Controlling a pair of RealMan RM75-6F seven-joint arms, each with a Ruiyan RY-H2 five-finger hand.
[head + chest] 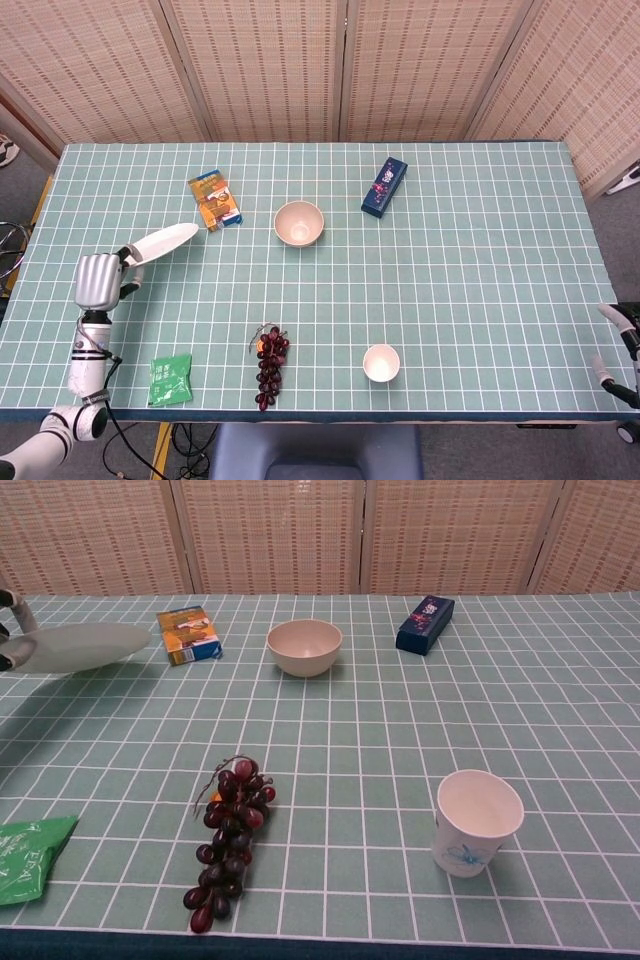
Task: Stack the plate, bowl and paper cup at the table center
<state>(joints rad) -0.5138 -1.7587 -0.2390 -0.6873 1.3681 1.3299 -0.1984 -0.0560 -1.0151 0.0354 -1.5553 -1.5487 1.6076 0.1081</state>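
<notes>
My left hand [99, 279] grips the near-left edge of the white plate [165, 242] and holds it lifted above the table at the left; in the chest view the plate [82, 644] floats near the left edge with the hand [8, 630] barely showing. A cream bowl [299, 223] [304, 646] stands empty behind the table's middle. The white paper cup [381, 363] [476, 822] stands upright at the near right. My right hand [622, 352] shows only as a few fingers at the right edge, holding nothing visible.
An orange packet [215, 199] lies just behind the lifted plate. A dark blue box [384, 186] lies at the back right. Purple grapes [270, 364] sit near the front edge, with a green tea packet [171, 379] at the front left.
</notes>
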